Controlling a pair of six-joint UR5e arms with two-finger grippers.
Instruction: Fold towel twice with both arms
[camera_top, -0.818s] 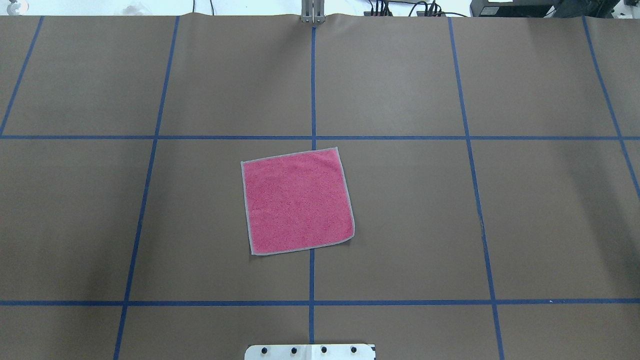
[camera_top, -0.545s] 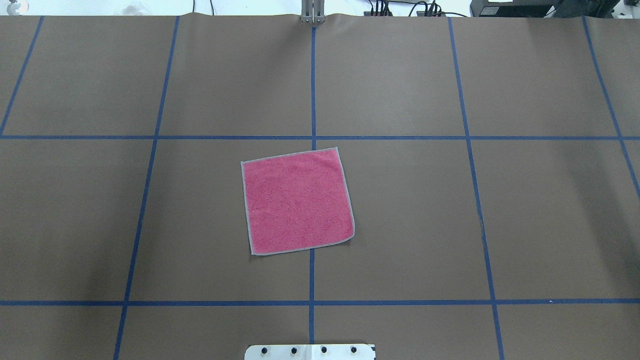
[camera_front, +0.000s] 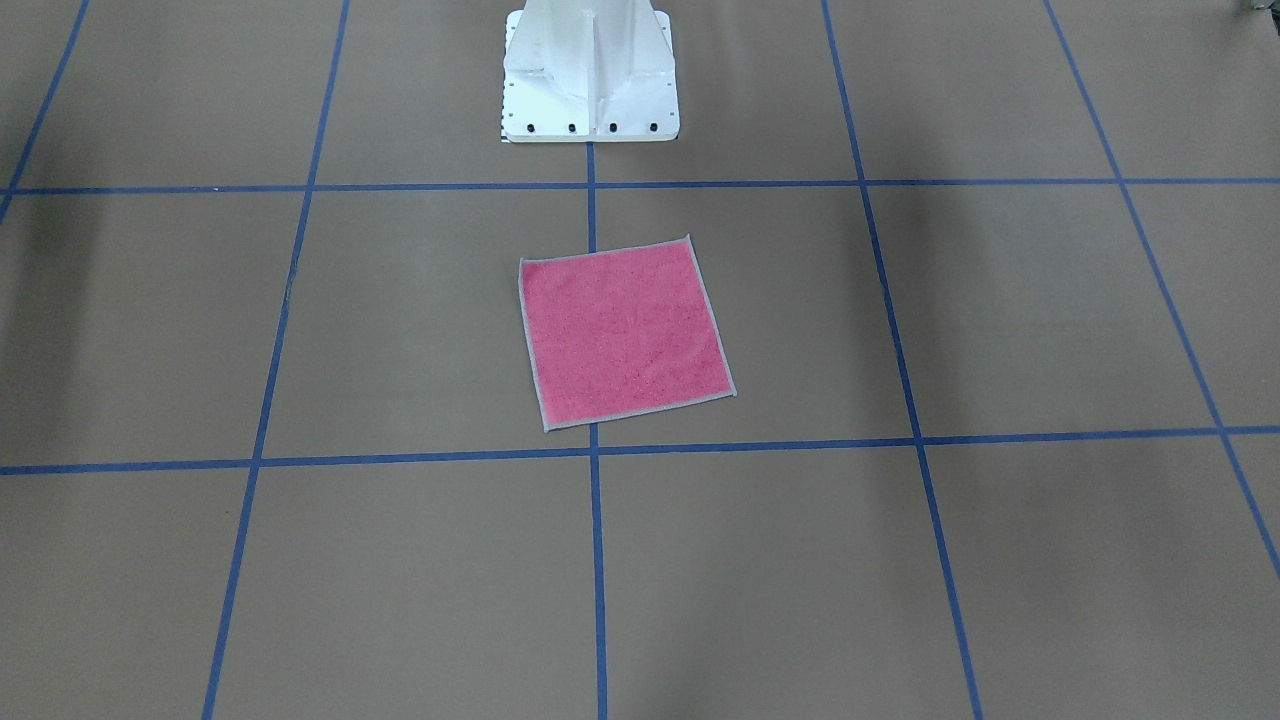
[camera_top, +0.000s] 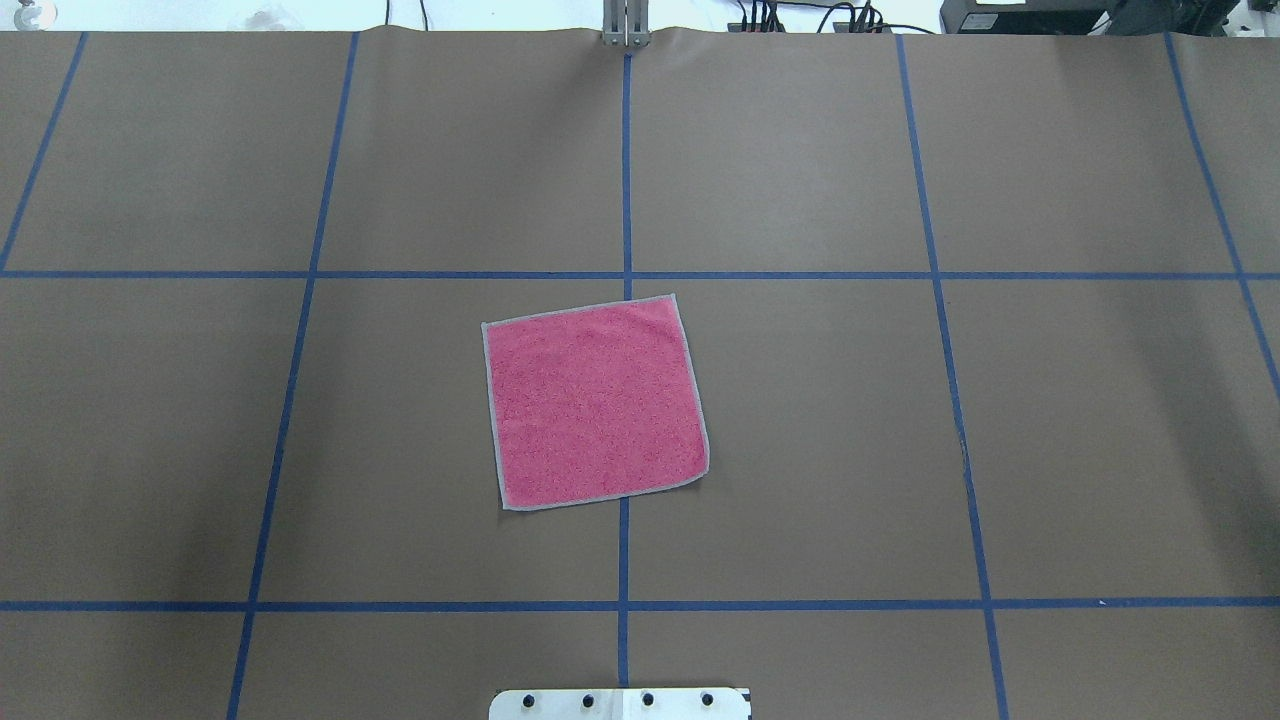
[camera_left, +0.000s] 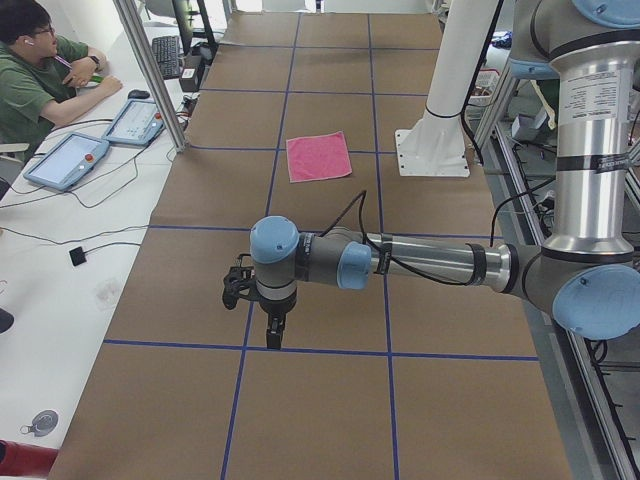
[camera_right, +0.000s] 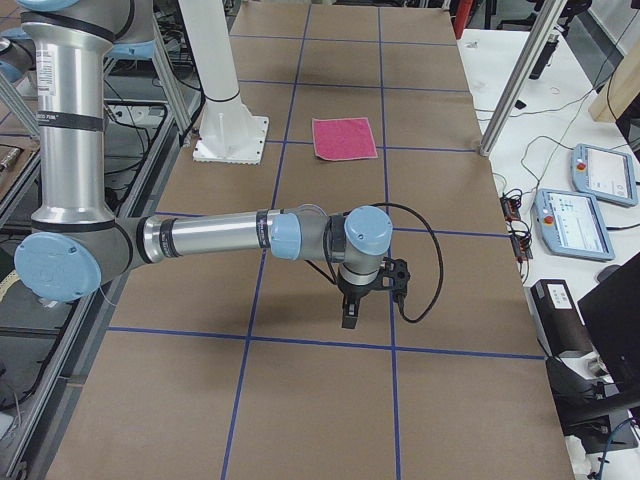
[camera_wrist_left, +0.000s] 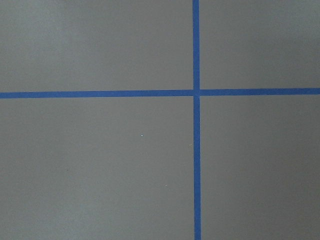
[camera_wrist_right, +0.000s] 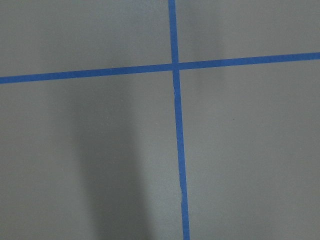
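Overhead exterior showed the towel (camera_top: 596, 403) lying flat and unfolded, pink face up, slightly skewed across the centre line of blue tape (camera_top: 626, 160) on the brown table (camera_top: 1080, 420); it sat near the white pedestal base (camera_top: 620, 704) but apart from it. Seen from the table's ends, the left gripper (camera_left: 273, 338) and the right gripper (camera_right: 348, 318) each hung pointing down close to a tape crossing, well apart from the towel; whether their fingers were spread or pressed together could not be told.
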